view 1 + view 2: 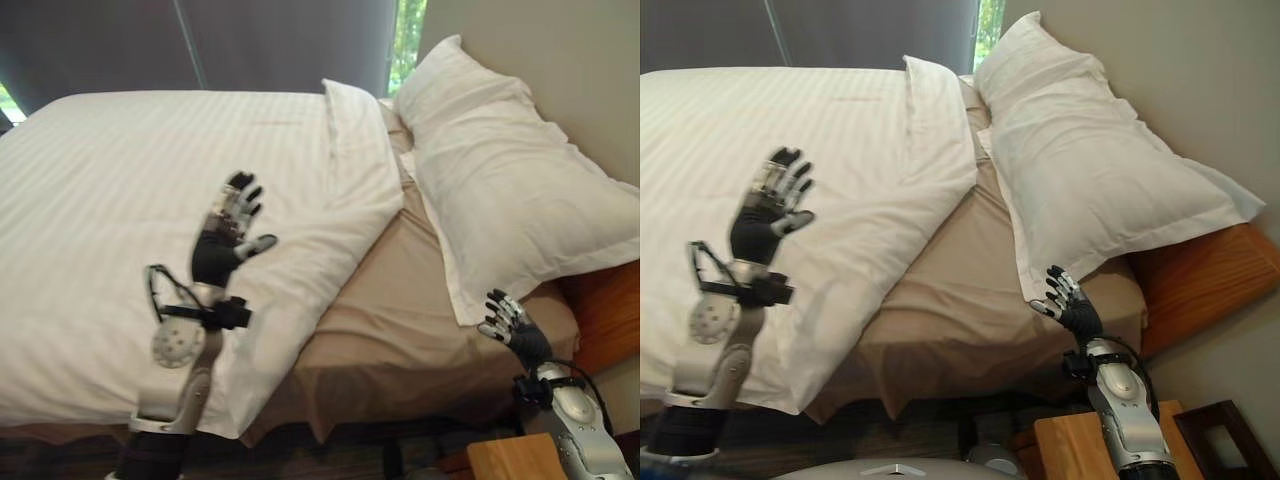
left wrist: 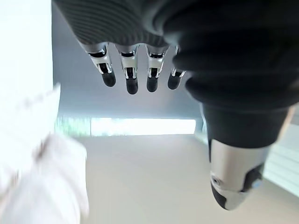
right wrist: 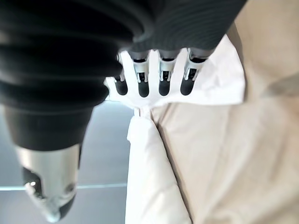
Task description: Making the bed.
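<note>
A white striped duvet (image 1: 150,200) covers most of the bed, its top edge folded back in a thick band (image 1: 350,190). Beige sheet (image 1: 400,300) lies bare between that fold and a large white pillow (image 1: 510,190) leaning at the headboard side. My left hand (image 1: 228,240) is raised above the duvet, fingers straight and spread, holding nothing. My right hand (image 1: 512,325) hovers by the bed's near corner just below the pillow's lower corner (image 3: 224,79), fingers straight, apart from the cloth.
A wooden headboard edge (image 1: 1200,285) runs under the pillow at the right. A wooden bedside table (image 1: 1080,445) stands below my right arm. Dark curtains (image 1: 200,45) hang behind the bed, with a window gap (image 1: 408,35).
</note>
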You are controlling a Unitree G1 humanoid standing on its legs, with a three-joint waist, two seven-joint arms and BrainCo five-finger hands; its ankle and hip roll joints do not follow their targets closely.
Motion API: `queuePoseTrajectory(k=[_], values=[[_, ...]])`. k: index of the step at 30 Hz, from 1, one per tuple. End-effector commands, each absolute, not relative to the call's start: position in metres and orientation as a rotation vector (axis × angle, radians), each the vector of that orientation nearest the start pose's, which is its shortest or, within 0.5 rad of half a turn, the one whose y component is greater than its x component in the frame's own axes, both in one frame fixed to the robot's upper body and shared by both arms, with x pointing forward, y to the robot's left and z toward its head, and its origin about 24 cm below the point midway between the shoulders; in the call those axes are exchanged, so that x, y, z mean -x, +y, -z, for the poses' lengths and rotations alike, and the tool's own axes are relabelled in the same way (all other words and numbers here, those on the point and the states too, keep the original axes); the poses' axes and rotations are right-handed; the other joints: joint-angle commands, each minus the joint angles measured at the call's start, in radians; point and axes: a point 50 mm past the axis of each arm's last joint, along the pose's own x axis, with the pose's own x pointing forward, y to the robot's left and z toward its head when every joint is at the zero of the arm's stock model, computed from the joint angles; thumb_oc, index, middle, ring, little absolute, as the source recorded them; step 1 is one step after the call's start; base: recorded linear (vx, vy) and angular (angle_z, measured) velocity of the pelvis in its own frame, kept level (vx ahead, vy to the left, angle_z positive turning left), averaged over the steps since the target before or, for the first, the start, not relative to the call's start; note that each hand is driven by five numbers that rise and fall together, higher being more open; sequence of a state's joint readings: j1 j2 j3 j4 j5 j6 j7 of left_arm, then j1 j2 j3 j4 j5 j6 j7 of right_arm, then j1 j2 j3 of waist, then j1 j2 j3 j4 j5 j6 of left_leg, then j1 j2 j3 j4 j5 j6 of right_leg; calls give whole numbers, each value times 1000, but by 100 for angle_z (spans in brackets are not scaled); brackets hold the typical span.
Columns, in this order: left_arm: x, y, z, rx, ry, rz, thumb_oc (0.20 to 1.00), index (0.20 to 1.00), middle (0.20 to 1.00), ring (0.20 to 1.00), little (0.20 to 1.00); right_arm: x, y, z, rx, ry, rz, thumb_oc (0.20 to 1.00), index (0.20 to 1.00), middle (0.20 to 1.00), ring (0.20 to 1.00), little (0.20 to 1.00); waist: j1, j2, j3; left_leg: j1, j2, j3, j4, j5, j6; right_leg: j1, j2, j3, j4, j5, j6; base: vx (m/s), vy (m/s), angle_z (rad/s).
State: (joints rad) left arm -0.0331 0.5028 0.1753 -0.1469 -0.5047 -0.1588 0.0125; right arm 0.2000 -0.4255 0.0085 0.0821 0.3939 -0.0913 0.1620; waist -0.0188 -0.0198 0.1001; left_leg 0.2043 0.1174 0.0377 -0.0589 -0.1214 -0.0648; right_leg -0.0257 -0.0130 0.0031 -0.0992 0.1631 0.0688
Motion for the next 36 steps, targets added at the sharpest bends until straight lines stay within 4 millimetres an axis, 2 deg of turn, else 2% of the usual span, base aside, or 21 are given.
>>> queuePoseTrajectory(k=[1, 2, 3, 4, 5, 6, 8, 9, 10, 11, 12, 14, 18, 20, 23, 26, 28, 31, 34, 36], values=[[-249, 296, -140, -143, -363, -282, 1000, 1000, 1000, 1000, 1000, -211, -233, -35, 41, 79, -158, 1000, 1000, 1000, 1000, 1000, 8, -42, -10, -71, -110, -23, -26, 136, 45, 73, -61, 20, 63, -103, 69, 69, -104, 23], [-247, 307, -139, -176, -343, -333, 1000, 1000, 1000, 1000, 1000, -211, -234, -36, 52, 83, -164, 1000, 1000, 1000, 1000, 1000, 8, -39, -10, -72, -109, -26, -28, 138, 43, 74, -58, 17, 62, -105, 66, 37, -50, 9], [-247, 307, -139, -177, -343, -334, 1000, 1000, 1000, 1000, 1000, -211, -234, -36, 52, 83, -165, 1000, 1000, 1000, 1000, 1000, 7, -39, -10, -73, -109, -27, -28, 138, 43, 74, -58, 16, 62, -105, 66, 35, -34, 4], [-247, 315, -140, -197, -334, -374, 1000, 1000, 1000, 1000, 1000, -212, -235, -37, 60, 85, -168, 1000, 1000, 1000, 1000, 1000, 5, -37, -9, -75, -108, -29, -28, 140, 40, 75, -56, 11, 60, -108, 63, 43, -49, 2], [-245, 333, -132, -195, -278, -445, 1000, 1000, 1000, 1000, 1000, -212, -234, -38, 55, 91, -181, 1000, 1000, 1000, 1000, 1000, -1, -32, -7, -80, -103, -28, -28, 141, 35, 74, -51, 8, 56, -111, 58, 89, -57, 5], [-246, 342, -128, -217, -236, -479, 1000, 1000, 1000, 1000, 1000, -212, -233, -37, 52, 100, -194, 1000, 1000, 1000, 1000, 1000, -6, -27, -6, -77, -100, -27, -28, 133, 32, 79, -46, 6, 53, -121, 55, 44, -50, 5], [-247, 342, -128, -217, -238, -479, 1000, 1000, 1000, 1000, 1000, -212, -233, -37, 51, 98, -194, 1000, 1000, 1000, 1000, 1000, -5, -29, -5, -83, -100, -27, -28, 142, 31, 72, -47, 6, 56, -114, 54, 21, -9, -3], [-245, 359, -124, -280, -171, -525, 1000, 1000, 1000, 1000, 1000, -209, -231, -35, 46, 113, -214, 1000, 1000, 1000, 1000, 1000, -17, -23, -5, -77, -95, -20, -28, 131, 28, 77, -41, 7, 54, -124, 51, 98, -26, -9], [-245, 375, -126, -441, -94, -572, 1000, 1000, 1000, 1000, 1000, -208, -229, -32, 51, 129, -231, 1000, 1000, 1000, 1000, 1000, -22, -21, -5, -77, -93, -17, -28, 131, 25, 76, -38, 8, 52, -124, 49, 116, -37, -4], [-250, 382, -127, -498, -54, -588, 1000, 1000, 1000, 1000, 1000, -208, -225, -32, 52, 131, -254, 1000, 1000, 1000, 1000, 1000, -33, -18, -5, -78, -91, -14, -28, 132, 24, 75, -35, 10, 49, -123, 48, 50, -23, -3], [-250, 390, -120, -428, -32, -604, 1000, 1000, 1000, 1000, 1000, -208, -224, -33, 42, 127, -257, 1000, 1000, 1000, 1000, 1000, -39, -16, -4, -80, -90, -8, -28, 132, 22, 73, -33, 14, 45, -122, 49, 39, -7, -13], [-255, 399, -113, -395, 27, -618, 1000, 1000, 1000, 1000, 1000, -202, -218, -26, 13, 151, -273, 1000, 1000, 1000, 1000, 1000, -60, -11, -6, -87, -87, 5, -28, 132, 18, 67, -29, 21, 36, -117, 51, 62, 14, -26], [-261, 404, -105, -350, 78, -625, 1000, 1000, 1000, 1000, 1000, -198, -214, -20, -9, 168, -287, 1000, 1000, 1000, 1000, 1000, -78, -7, -7, -93, -87, 19, -28, 130, 14, 58, -23, 30, 29, -114, 52, 41, 10, -13], [-265, 408, -108, -346, 88, -637, 1000, 1000, 1000, 1000, 1000, -196, -213, -18, -14, 177, -293, 1000, 1000, 1000, 1000, 1000, -89, -3, -4, -101, -85, 29, -28, 132, 10, 49, -21, 36, 27, -110, 55, 15, 14, -12], [-264, 418, -89, -203, 177, -704, 1000, 1000, 1000, 1000, 1000, -192, -210, -12, -13, 204, -304, 1000, 1000, 1000, 1000, 1000, -113, 0, 5, -117, -80, 50, -28, 131, 4, 24, -16, 53, 21, -103, 57, 6, 20, -24], [-266, 422, -91, -237, 218, -701, 1000, 1000, 1000, 1000, 1000, -191, -211, -12, -7, 210, -319, 1000, 1000, 1000, 1000, 1000, -124, 1, 8, -123, -76, 65, -28, 130, 0, 12, -11, 64, 17, -101, 60, 24, 20, -16], [-268, 421, -87, -144, 207, -722, 1000, 1000, 1000, 1000, 1000, -191, -211, -11, -13, 215, -318, 1000, 1000, 1000, 1000, 1000, -133, 0, 19, -135, -75, 75, -28, 130, -2, -2, -10, 71, 16, -97, 61, -15, 20, -22], [-265, 423, -79, -143, 261, -730, 1000, 1000, 1000, 1000, 1000, -191, -209, -9, -16, 222, -324, 1000, 1000, 1000, 1000, 1000, -140, 1, 24, -143, -70, 87, -28, 132, -4, -16, -7, 79, 16, -91, 62, -22, 9, -7], [-253, 436, -73, -188, 386, -804, 1000, 1000, 1000, 1000, 1000, -192, -207, -11, -10, 224, -352, 1000, 1000, 1000, 1000, 1000, -156, -3, 39, -167, -64, 110, -28, 134, -9, -52, 0, 100, 13, -79, 64, -48, 18, -24], [-256, 434, -73, -214, 401, -794, 1000, 1000, 1000, 1000, 1000, -193, -206, -13, -12, 219, -359, 1000, 1000, 1000, 1000, 1000, -161, -8, 47, -185, -60, 128, -28, 136, -11, -75, 5, 115, 12, -71, 66, -60, 7, -25]])
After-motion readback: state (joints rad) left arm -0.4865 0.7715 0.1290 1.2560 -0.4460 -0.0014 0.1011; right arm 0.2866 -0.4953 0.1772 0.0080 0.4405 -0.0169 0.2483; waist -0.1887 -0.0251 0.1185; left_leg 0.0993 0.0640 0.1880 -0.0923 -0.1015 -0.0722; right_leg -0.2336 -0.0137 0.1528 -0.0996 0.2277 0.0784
